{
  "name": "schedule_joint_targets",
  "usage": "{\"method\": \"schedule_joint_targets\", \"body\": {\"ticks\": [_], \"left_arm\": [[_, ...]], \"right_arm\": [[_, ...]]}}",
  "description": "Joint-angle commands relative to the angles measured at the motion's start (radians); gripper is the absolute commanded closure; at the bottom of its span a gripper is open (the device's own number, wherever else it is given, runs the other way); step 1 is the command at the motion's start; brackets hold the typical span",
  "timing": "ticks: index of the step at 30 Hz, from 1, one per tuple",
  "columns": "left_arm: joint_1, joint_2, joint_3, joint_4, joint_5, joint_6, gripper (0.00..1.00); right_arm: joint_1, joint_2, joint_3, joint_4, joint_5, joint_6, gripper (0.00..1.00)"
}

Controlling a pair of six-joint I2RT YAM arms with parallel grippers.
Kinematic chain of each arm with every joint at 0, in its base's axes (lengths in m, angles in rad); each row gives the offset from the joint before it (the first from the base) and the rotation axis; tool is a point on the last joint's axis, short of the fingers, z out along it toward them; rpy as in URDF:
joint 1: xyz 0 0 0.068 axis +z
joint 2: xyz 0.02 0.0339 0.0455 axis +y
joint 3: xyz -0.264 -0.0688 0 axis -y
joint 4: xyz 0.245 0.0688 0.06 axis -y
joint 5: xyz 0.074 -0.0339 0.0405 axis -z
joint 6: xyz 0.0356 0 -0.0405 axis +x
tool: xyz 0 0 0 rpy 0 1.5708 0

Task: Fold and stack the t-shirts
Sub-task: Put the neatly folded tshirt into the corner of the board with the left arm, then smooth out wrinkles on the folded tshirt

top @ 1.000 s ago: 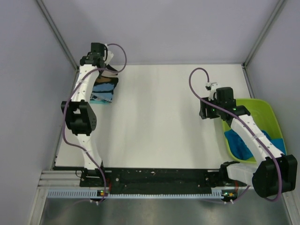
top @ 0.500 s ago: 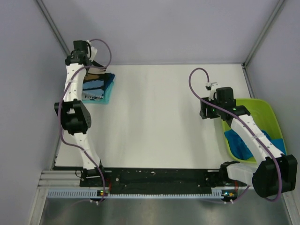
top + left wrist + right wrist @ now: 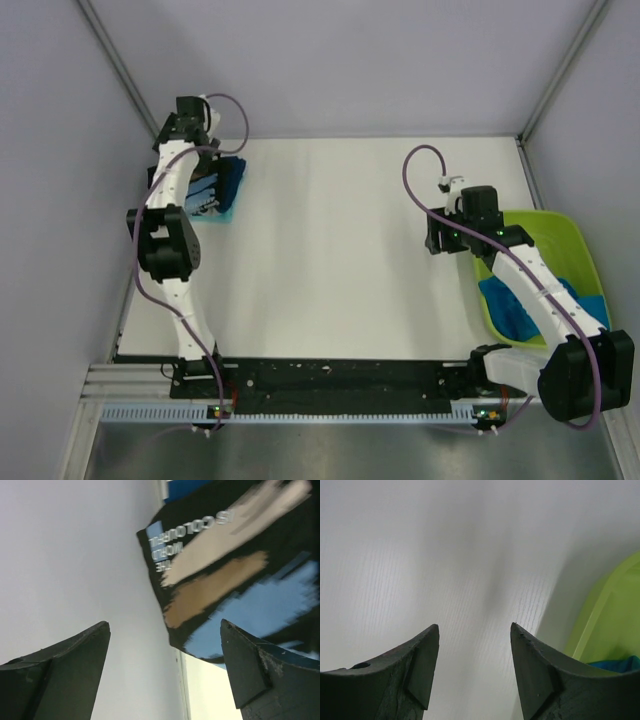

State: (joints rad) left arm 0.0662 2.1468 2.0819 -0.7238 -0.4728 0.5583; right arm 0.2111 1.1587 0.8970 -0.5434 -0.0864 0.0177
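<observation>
A folded black t-shirt [image 3: 235,565] with tan and light-blue print lies on top of a small stack [image 3: 222,188] at the far left of the table, with bright blue cloth showing at the stack's right edge. My left gripper [image 3: 186,125] [image 3: 164,626] hovers over the stack's left edge by the left wall. It is open, nothing between its fingers. My right gripper [image 3: 437,238] [image 3: 474,626] hangs open and empty over the bare table, just left of the tub. More blue t-shirts [image 3: 512,308] [image 3: 621,664] lie crumpled in the tub.
The lime-green tub [image 3: 560,232] [image 3: 612,620] stands at the right edge of the table, under the right arm. Grey walls close in on the left, back and right. The left arm partly covers the stack from above.
The left gripper carried the black shirt onto the stack, then opened and let go of it. The right arm has not moved.
</observation>
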Motion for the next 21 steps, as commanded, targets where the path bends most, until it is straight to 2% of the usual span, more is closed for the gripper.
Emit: {"method": "schedule_joint_targets", "body": {"ticks": [1, 3, 6, 14, 19, 21], "left_arm": [[-0.103, -0.116, -0.091, 0.064, 0.12, -0.001, 0.13], [-0.121, -0.061, -0.034, -0.004, 0.152, -0.049, 0.27], [-0.121, 0.092, 0.148, -0.086, 0.143, -0.119, 0.41], [-0.129, 0.206, 0.224, 0.081, 0.068, -0.166, 0.47], [-0.129, 0.272, 0.27, -0.006, 0.143, -0.176, 0.51], [-0.129, 0.283, 0.239, 0.0, 0.113, -0.172, 0.56]], "right_arm": [[-0.009, -0.016, 0.013, 0.011, -0.019, -0.012, 0.41], [-0.007, -0.013, 0.013, 0.01, -0.021, -0.012, 0.41], [-0.007, -0.017, 0.007, 0.011, -0.021, -0.012, 0.41], [-0.007, -0.004, 0.013, 0.01, -0.024, -0.012, 0.41], [-0.009, -0.014, 0.003, 0.011, -0.006, -0.013, 0.41], [-0.007, -0.014, 0.003, 0.011, 0.002, -0.012, 0.41]]}}
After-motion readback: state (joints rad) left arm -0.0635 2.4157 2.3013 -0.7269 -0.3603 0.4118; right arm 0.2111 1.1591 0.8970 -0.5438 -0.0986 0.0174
